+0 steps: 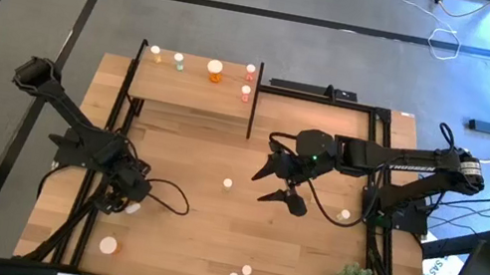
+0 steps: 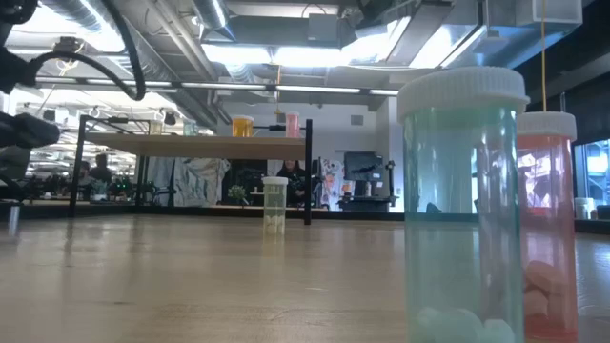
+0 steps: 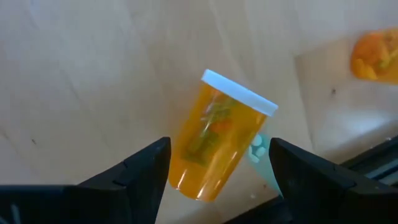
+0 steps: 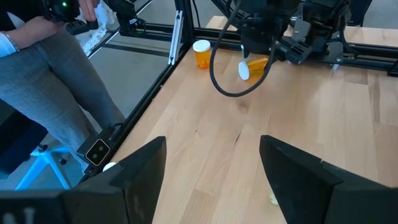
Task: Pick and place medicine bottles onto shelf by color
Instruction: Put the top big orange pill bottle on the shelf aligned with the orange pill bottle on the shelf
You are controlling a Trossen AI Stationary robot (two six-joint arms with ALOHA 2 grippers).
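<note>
Medicine bottles were the job, and most sat loose on the big pale wooden tabletop (image 1: 187, 239) when I looked. From the largest thing down: the light wooden raised shelf (image 1: 186, 97) with thin black posts stood at the table's far edge, already carrying a few small bottles along its back. My left gripper (image 1: 125, 199) was low over the table's left side, its fingers spread wide on either side of a toppled orange bottle with a white cap (image 3: 217, 143), not yet closed on it. A second orange bottle (image 1: 108, 246) stood nearer the front edge. My right gripper (image 1: 282, 187) hung mid-table with jaws wide and empty, a small white-capped bottle (image 1: 228, 184) just beside it.

I judged the step in hand to be the left arm's pick. Next I needed to close squarely across the lying bottle's body, lift it, and carry it to the orange group on the shelf.
</note>
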